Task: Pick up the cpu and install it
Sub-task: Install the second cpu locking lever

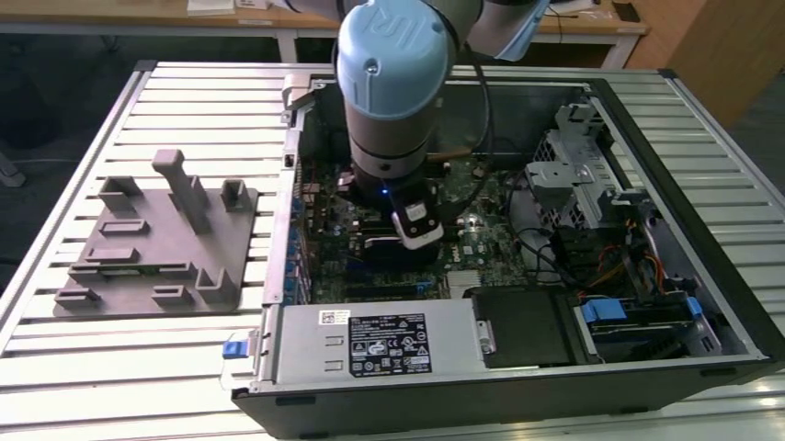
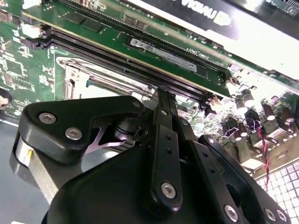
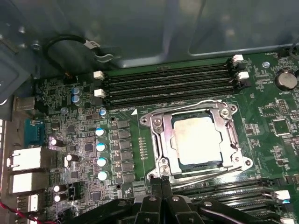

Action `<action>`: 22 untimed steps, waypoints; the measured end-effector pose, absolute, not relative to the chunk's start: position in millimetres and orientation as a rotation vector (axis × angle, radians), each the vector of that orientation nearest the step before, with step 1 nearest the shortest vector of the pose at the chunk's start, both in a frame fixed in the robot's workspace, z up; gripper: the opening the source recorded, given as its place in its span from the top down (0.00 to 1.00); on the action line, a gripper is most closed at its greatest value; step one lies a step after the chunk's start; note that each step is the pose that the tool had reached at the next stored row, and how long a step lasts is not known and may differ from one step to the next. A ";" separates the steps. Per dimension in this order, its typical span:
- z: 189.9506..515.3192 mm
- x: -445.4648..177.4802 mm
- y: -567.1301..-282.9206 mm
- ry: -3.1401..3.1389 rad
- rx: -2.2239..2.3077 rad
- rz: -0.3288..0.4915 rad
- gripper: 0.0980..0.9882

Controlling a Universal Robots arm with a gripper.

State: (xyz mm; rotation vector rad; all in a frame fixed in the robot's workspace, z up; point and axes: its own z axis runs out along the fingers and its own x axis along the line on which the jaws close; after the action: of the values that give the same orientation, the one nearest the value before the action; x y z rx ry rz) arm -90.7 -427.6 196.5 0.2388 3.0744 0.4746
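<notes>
The cpu (image 3: 196,140), a silvery square chip with a pale rim, lies flat in the motherboard's socket, with the metal socket frame (image 3: 156,140) around it. In the first wrist view my gripper (image 3: 162,181) is shut with nothing in it. Its tips hover just off the socket frame's edge, apart from the cpu. The second wrist view has the two fingers (image 2: 164,100) pressed together above the socket's metal frame (image 2: 88,81). In the exterior view the arm (image 1: 390,101) reaches down into the open computer case (image 1: 516,390).
Memory slots (image 3: 163,84) run along both sides of the socket, and a memory stick (image 2: 154,49) sits in a slot. A grey plastic tray with upright posts (image 1: 160,239) stands on the slatted table at the exterior view's left. A black glossy block (image 1: 528,326) and drive cages (image 1: 571,175) fill the case's right.
</notes>
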 end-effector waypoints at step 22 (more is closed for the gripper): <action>189.5 -94.6 -423.8 3.072 0.238 0.496 0.99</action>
State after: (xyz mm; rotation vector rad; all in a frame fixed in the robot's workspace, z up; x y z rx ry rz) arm -94.6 -423.8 189.5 0.2379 3.0725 0.4957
